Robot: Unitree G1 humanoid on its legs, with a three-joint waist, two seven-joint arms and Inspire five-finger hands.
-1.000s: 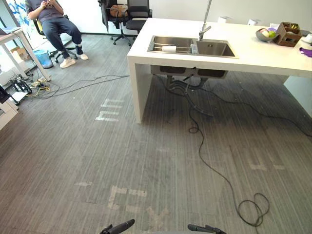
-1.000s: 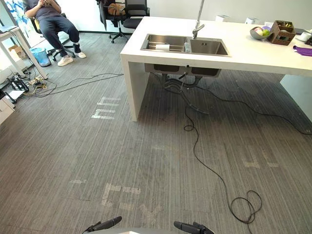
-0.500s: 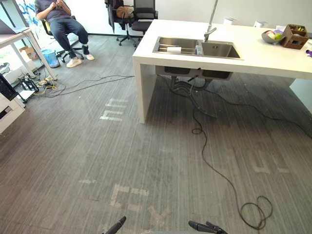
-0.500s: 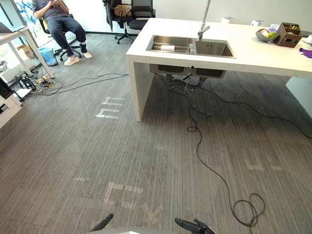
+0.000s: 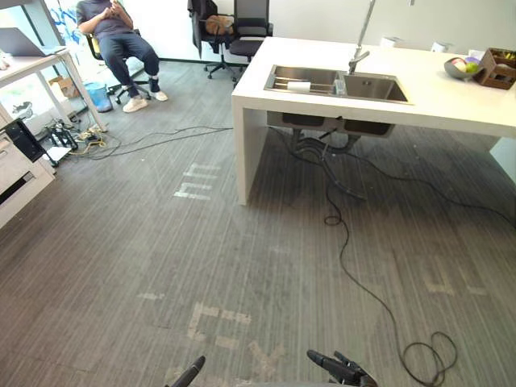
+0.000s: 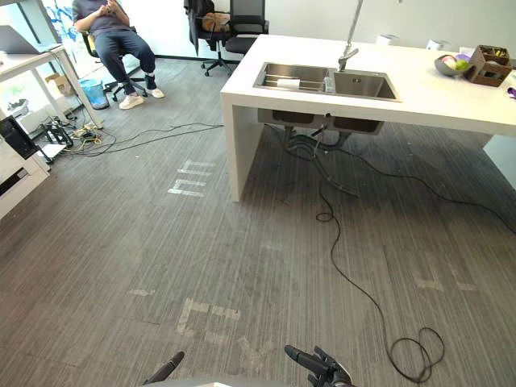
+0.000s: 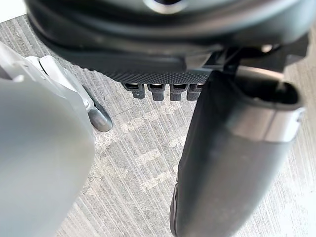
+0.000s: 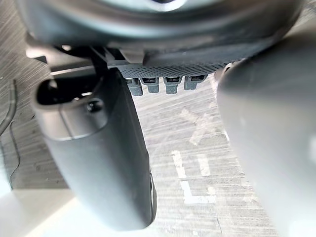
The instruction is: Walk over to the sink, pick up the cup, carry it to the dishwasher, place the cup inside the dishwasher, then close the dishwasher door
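Observation:
A white cup [image 5: 299, 85] lies on a rack in the left basin of the steel sink [image 5: 375, 87], set in a white counter [image 5: 451, 105] far ahead on the right. A tall tap [image 5: 360, 40] stands behind the basins. Both hands hang low at the near edge of the eye views. My left hand [image 5: 192, 372] shows a straight dark finger, and its thumb [image 7: 237, 158] hangs straight over the carpet. My right hand [image 5: 339, 369] points mostly down with its fingers straight, its thumb [image 8: 98, 148] relaxed. Neither hand holds anything.
A black cable [image 5: 355, 266] runs from under the sink across the grey carpet. A person [image 5: 121, 40] sits on a chair at the far left, by office chairs [image 5: 242, 28]. A white desk [image 5: 32, 64] and cabinet [image 5: 16, 173] stand left. A fruit bowl [image 5: 459, 67] and brown box [image 5: 500, 68] rest on the counter.
The camera has moved: the counter and sink have shifted right in the picture and more of the desk on the left has come into view. My right hand shows a little higher.

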